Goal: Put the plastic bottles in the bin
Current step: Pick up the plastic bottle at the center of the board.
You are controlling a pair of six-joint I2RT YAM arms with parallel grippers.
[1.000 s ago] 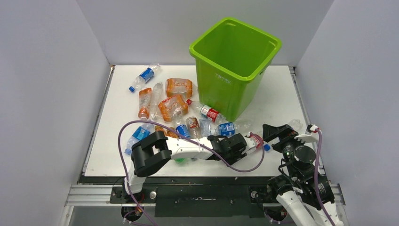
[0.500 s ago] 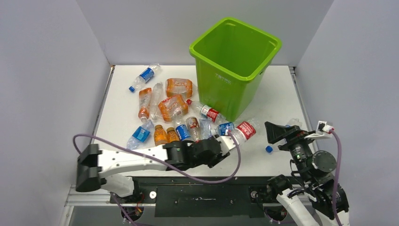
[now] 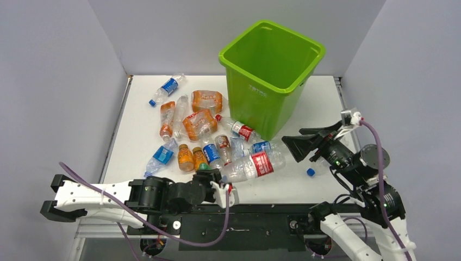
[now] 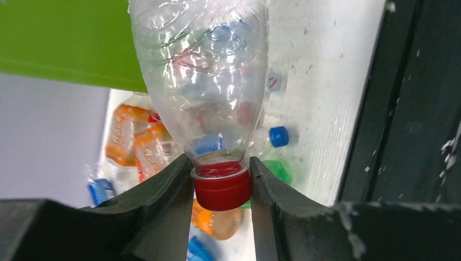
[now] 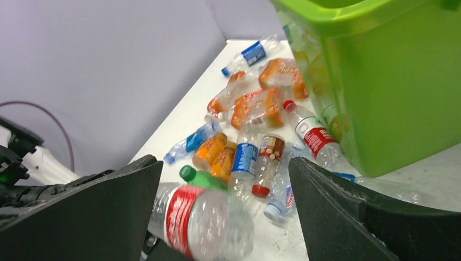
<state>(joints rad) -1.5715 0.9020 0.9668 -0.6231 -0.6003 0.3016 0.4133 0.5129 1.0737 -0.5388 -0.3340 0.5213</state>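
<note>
Bin (image 3: 255, 100), lime green, upright toward the far edge of the white surface (image 3: 321, 103), right of centre.

Top view:
- Plastic bottles (image 3: 198, 124), crushed, over 10 in a loose pile between the left edge and the bin.
- 1 blue-labelled bottle (image 3: 166, 88) lies apart, near the far left corner.
- 1 red-labelled bottle (image 3: 254, 165) is held up over the middle of the near edge, outside the bin, with its neck at the left pincer (image 3: 227, 190).
- Right pincer (image 3: 296, 138) is by the right edge, spread wide and holding nothing.
- 1 clear bottle with a blue cap (image 3: 310, 172) lies on the surface toward the near right corner.

Left wrist view:
- Left pincer (image 4: 220, 163) is narrowed onto the red cap (image 4: 222, 190) of the red-labelled bottle (image 4: 201, 81), with 1 finger touching each side.
- The clear, crumpled body points away, with the bin (image 4: 54, 38) beyond it.
- A clear bottle with a blue cap (image 4: 278, 136) and 1 small green bottle (image 4: 274, 169) are behind it.

Right wrist view:
- Right pincer (image 5: 225, 163) is wide, its 2 black fingers (image 5: 103, 212) well apart with nothing gripped.
- Below it are the red-labelled bottle (image 5: 190, 220), the small green bottle (image 5: 201, 178) just beside that, and the pile.
- The bin (image 5: 397, 92) stands to the right.
</note>
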